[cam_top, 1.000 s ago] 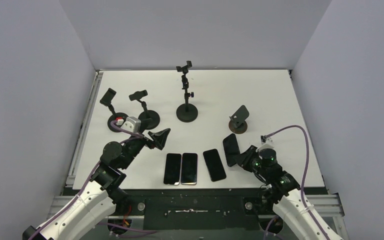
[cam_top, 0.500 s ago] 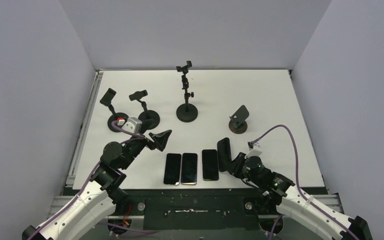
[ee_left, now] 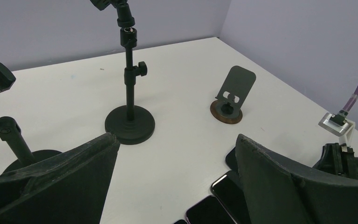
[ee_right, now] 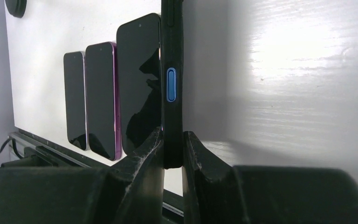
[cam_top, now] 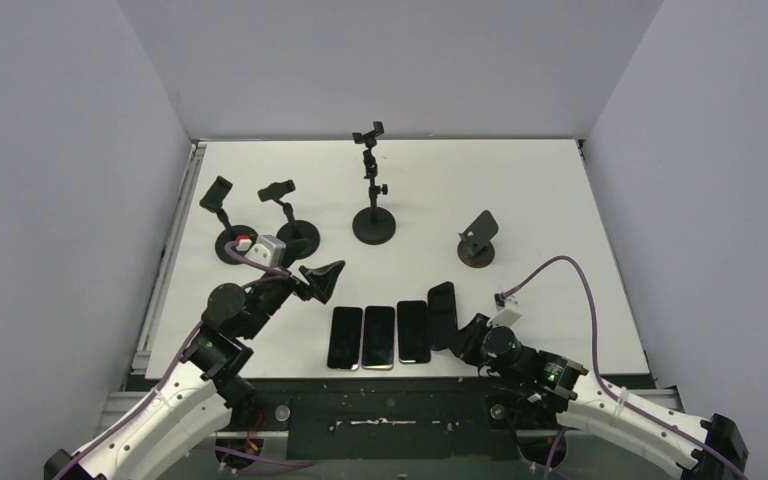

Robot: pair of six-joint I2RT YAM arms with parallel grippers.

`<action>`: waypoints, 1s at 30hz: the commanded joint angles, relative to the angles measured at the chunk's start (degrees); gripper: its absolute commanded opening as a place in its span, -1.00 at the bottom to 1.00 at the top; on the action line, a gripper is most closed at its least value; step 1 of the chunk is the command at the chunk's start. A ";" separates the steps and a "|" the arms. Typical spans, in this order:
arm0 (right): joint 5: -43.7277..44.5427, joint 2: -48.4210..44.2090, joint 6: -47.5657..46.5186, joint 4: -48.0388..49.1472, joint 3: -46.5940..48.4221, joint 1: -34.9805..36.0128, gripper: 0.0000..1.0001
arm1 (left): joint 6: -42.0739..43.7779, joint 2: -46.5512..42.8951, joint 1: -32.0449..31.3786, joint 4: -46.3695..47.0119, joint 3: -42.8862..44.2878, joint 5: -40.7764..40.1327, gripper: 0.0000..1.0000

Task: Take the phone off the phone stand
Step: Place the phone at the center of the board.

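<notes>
The white table (cam_top: 560, 200) carries four stands along its far part, and none is seen to hold a phone. The small plate stand (cam_top: 477, 240) on the right is bare. The phone (cam_top: 442, 315) is already off its stand and is held low over the near part of the table. It is just beside the right end of a row of three phones (cam_top: 379, 336) that are laid flat.

It is carried by the right gripper (cam_top: 467, 340), whose fingers (ee_right: 151, 149) are pressed onto its two faces at the near end. It is thereby held tilted partway, with the blue side button (ee_right: 171, 84) turned upward. The left gripper (cam_top: 326, 276) is spread wide and held clear of the phones, near the left end of the row.

The step in hand is judged to be the laying down. It is best done with the wrist rolled away from the row, so that the phone is tipped flat onto bare table and the neighbouring phone is not struck or overlapped. The lower edge should be brought to the table first; whether it is touching already cannot be told. The phone is gripped near one end only, so the far end may swing. A slow roll is advised, and the fingers should be parted only once the phone is lying flat.
</notes>
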 commanded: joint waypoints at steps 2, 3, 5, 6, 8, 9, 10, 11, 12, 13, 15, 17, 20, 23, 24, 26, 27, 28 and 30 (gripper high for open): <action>3.59 1.69 5.97 -4.47 1.46 1.17 -0.98 | -0.04 -0.40 -0.40 2.08 0.37 0.41 0.90; 3.84 2.10 5.99 -5.14 1.84 1.19 -0.88 | 0.02 -0.41 -0.34 1.99 0.37 0.47 0.91; 4.32 2.58 6.31 -6.34 2.31 1.16 -0.70 | 0.05 -0.41 -0.40 1.90 0.32 0.57 0.91; 4.68 2.48 6.37 -6.98 2.47 1.19 -0.59 | 0.04 -0.41 -0.40 1.87 0.44 0.65 0.91; 5.32 2.60 6.67 -8.50 2.90 1.19 -0.45 | 0.05 -0.40 -0.40 1.71 0.46 0.57 0.92; 5.59 2.61 6.72 -9.14 3.12 1.17 -0.40 | 0.05 -0.41 -0.46 1.61 0.52 0.50 0.92; 5.79 2.65 6.84 -9.76 3.30 1.16 -0.32 | 0.05 -0.41 -0.48 1.60 0.46 0.48 0.92; 5.99 2.73 7.08 -10.46 3.52 1.21 -0.27 | 0.05 -0.41 -0.49 1.60 0.50 0.40 0.92; 6.21 2.73 7.34 -11.26 3.71 1.24 -0.21 | 0.05 -0.34 -0.45 1.61 0.53 0.35 0.91; 6.45 2.67 7.54 -11.96 3.91 1.22 -0.16 | 0.14 -0.32 -0.48 1.50 0.54 0.31 0.92; 7.11 2.07 8.01 -13.51 4.39 1.17 -0.05 | 0.14 -0.17 -0.46 1.48 0.54 0.34 0.92; 8.05 1.10 8.48 -15.68 5.28 1.22 0.05 | 0.14 -0.07 -0.47 1.36 0.62 0.22 0.92; 9.70 -0.03 9.11 -19.02 7.51 1.19 0.18 | -0.08 0.39 -0.48 0.54 1.01 -0.24 0.92; 11.86 1.19 9.63 -22.52 11.54 1.25 0.30 | -1.84 1.78 -0.47 -1.90 2.56 -2.00 0.95; 13.01 2.58 9.89 -23.91 13.46 1.27 0.32 | -2.93 2.71 -0.56 -3.92 3.47 -3.43 0.95; 15.54 6.54 9.12 -26.26 17.77 1.25 0.33 | -5.89 5.29 -0.78 -8.16 6.28 -8.73 0.95; 16.89 9.04 8.02 -27.01 19.94 1.26 0.34 | -7.92 6.75 -1.02 -10.57 8.11 -11.79 0.95; 18.11 11.65 7.14 -27.76 22.48 1.30 0.35 | -9.84 8.20 -1.51 -13.08 9.99 -15.09 0.95; 21.21 17.73 7.80 -30.44 27.85 1.26 0.40 | -14.00 10.73 -2.42 -16.90 13.31 -21.05 0.95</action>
